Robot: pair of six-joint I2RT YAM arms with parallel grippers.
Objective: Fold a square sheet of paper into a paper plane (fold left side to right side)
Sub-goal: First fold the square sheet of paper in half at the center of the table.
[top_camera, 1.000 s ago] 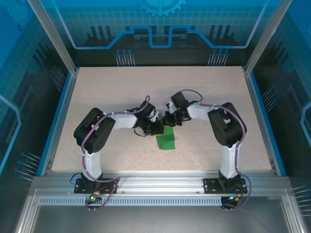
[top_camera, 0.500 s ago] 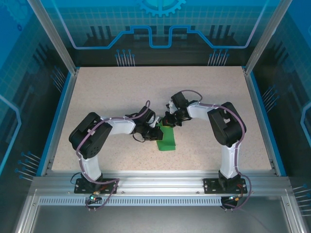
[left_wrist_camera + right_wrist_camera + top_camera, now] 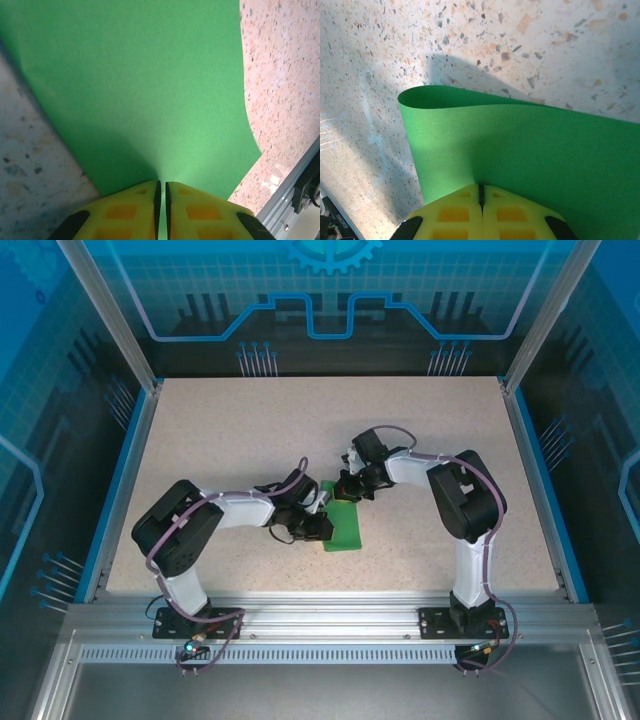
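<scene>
Because a left-to-right fold needs one edge carried across while the rest stays put, the right arm holds the paper while the left presses along it. The left gripper [image 3: 161,192] has its yellow, black-tipped fingers [image 3: 200,212] drawn together to a hairline slit, resting on top of the thin, bright green square sheet of paper [image 3: 150,85], which fans away from them toward 12 o'clock in the left wrist view. The right gripper [image 3: 481,192] is fully closed, with its yellow fingers [image 3: 450,212] meeting at the near border of the same sheet. I judge that it acts as the anchor so the paper cannot slide under the pressure.

From that wrist, the green surface bows over on itself, and a soft, rounded bend shows at about 10 o'clock. The layers look doubled but not pressed flat, so the crease probably has yet to be set.

Seen from above, the sheet lies a little toward 6 o'clock of the middle of the speckled, stone-patterned beige table [image 3: 230,430]. The left gripper [image 3: 318,527] sits at its 9 o'clock side and the right gripper [image 3: 345,490] at its 12 o'clock end. Both arms reach inward to it, elbows splayed outward. A ribbed aluminium rail [image 3: 295,195] at the table's border shows at 4 o'clock in the left wrist view.
</scene>
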